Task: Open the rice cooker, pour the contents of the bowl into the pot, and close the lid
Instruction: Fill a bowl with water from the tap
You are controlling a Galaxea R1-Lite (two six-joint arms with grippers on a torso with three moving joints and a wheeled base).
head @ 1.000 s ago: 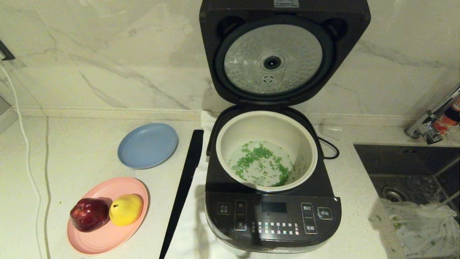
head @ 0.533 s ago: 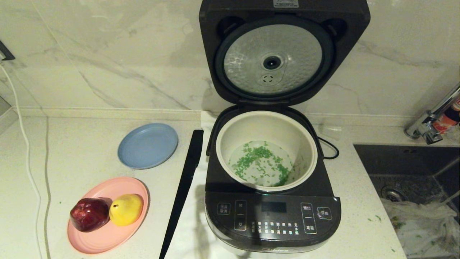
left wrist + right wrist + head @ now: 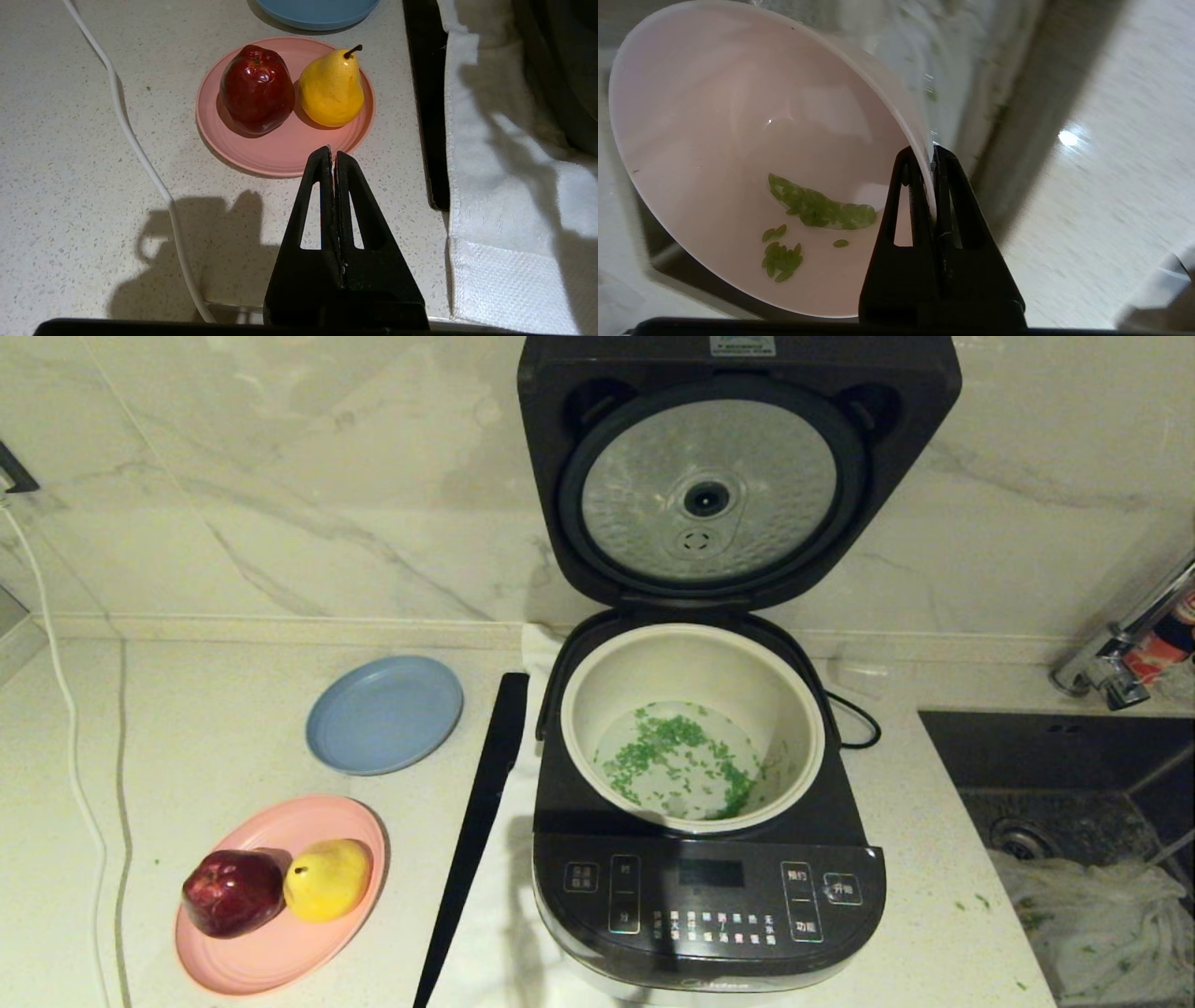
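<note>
The rice cooker (image 3: 709,905) stands with its lid (image 3: 738,476) swung up, the dimpled silver disc facing me. The cream pot (image 3: 691,663) inside holds scattered green and white grains (image 3: 677,761) on its bottom. No arm shows in the head view. In the right wrist view my right gripper (image 3: 931,151) is shut on the rim of the pale pink bowl (image 3: 714,116), which is tilted and has a few green grains (image 3: 817,207) stuck inside. My left gripper (image 3: 332,151) is shut on nothing, above the counter near the pink plate (image 3: 280,154).
The pink plate (image 3: 280,952) carries a red apple (image 3: 231,891) and a yellow pear (image 3: 327,879). A blue plate (image 3: 385,714), a black strip (image 3: 476,821) and a white cable (image 3: 70,737) lie to the cooker's left. A sink (image 3: 1074,775) with a white cloth (image 3: 1102,915) is to the right.
A dark shadow on the counter beside the sink has slid off to the right and gone. The cooker, the pot and the grains have stayed put.
</note>
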